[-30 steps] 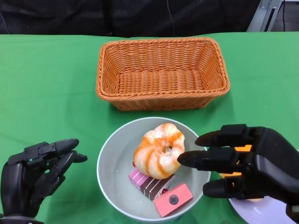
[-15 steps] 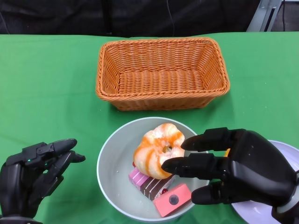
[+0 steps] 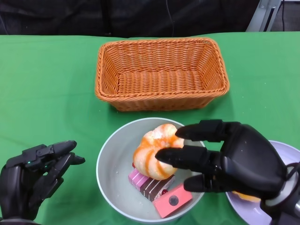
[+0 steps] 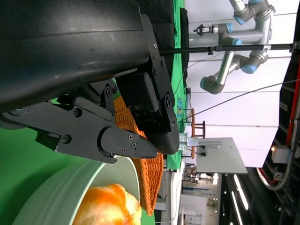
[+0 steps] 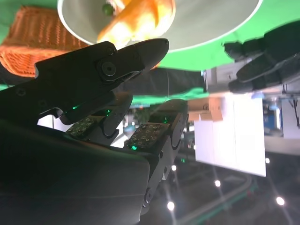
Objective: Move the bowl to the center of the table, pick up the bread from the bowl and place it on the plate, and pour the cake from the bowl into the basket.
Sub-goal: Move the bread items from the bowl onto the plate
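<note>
1. Near the table's (image 3: 42, 84) front edge sits the bowl (image 3: 108, 159), with the bread (image 3: 151, 152) resting on the cake (image 3: 146, 183) pieces inside it.
2. Over the bowl's right rim hovers the right hand (image 3: 225, 159), fingers spread, holding nothing, its fingertips just at the bread.
3. Beside the bowl waits the left hand (image 3: 35, 180), loosely parted and empty.
4. Judging by looks, the bread is light and squashy; cupping its rounded sides gently seems best.
5. Behind stands the basket (image 3: 161, 72); the plate (image 3: 288, 154) lies right.

bread (image 3: 157, 150) in bowl (image 3: 108, 164), basket (image 3: 161, 72) behind
</note>
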